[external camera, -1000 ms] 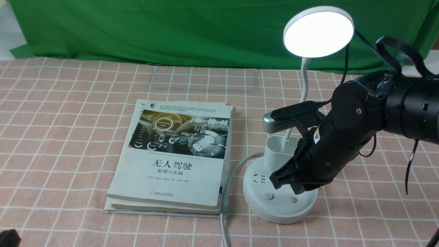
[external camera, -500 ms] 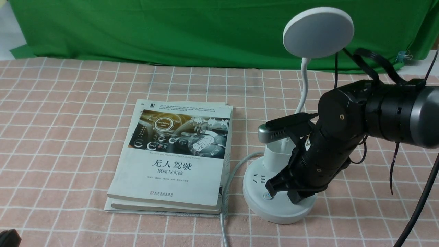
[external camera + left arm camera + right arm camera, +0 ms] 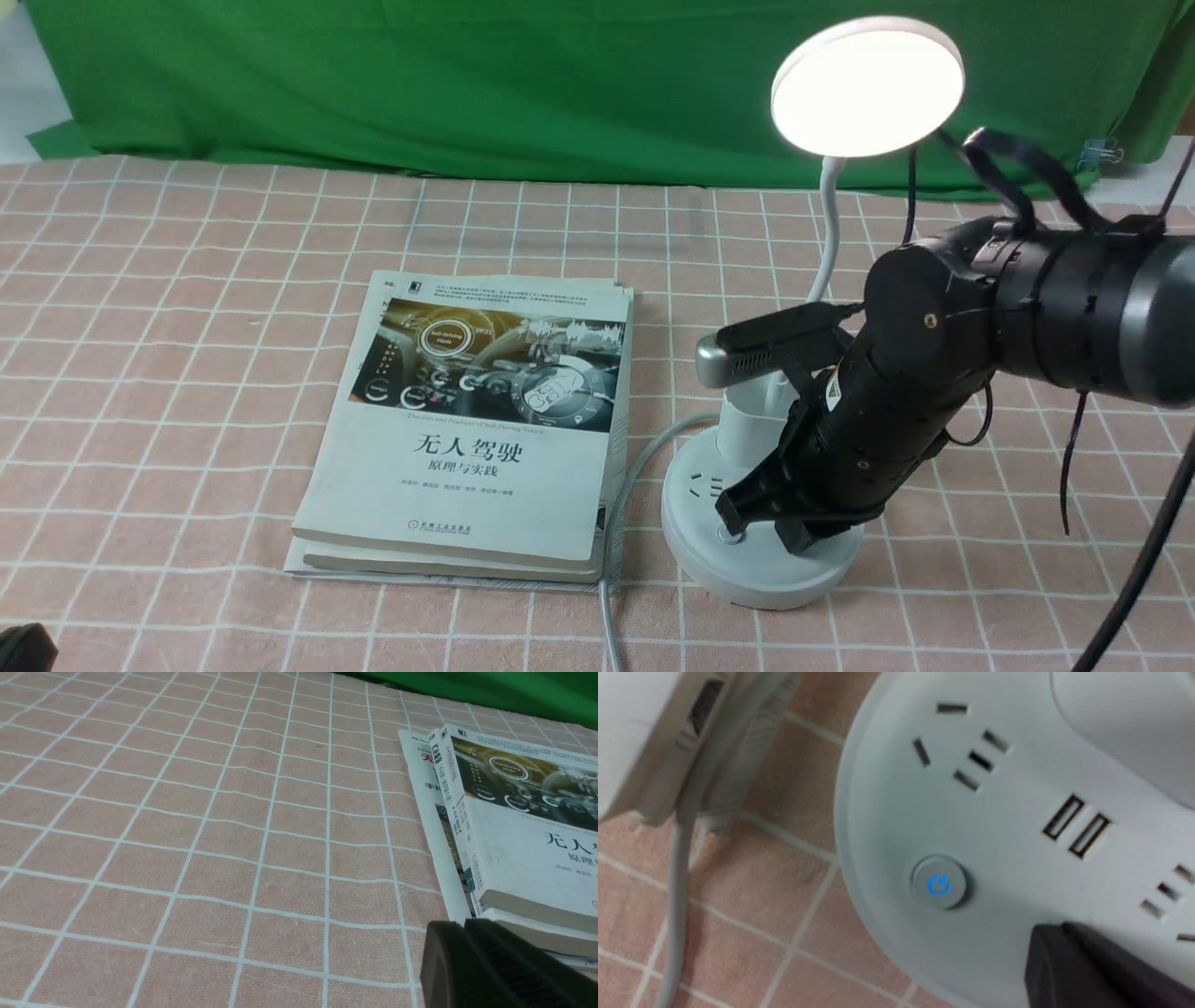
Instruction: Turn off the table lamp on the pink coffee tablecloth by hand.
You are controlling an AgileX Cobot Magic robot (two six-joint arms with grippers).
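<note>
1. Across the whole table lies the pink tablecloth [image 3: 187, 327] with its white grid; a green backdrop [image 3: 420, 84] hangs behind it.
2. To the right, the black right arm [image 3: 1027, 308] reaches in over the cloth. Its grey camera bar [image 3: 747, 350] crosses in front of the lamp's cup and lower neck.
3. Left of centre sits a stack of books [image 3: 467, 448], just beside the lamp's base.
4. The table lamp [image 3: 747, 425] stands on the cloth at right of centre. It is white, with a thin curved neck and a round head [image 3: 866, 86] that glows bright.
5. Its round base [image 3: 747, 569] carries sockets and two USB slots.
6. A grey cord [image 3: 609, 616] runs between books and base.
7. The right claw [image 3: 747, 518] is nearly shut, its tip down on the base beside the power button [image 3: 938, 884], which shows a blue symbol.
8. The left claw [image 3: 490, 966] shows only a dark edge; it is shut on nothing.
</note>
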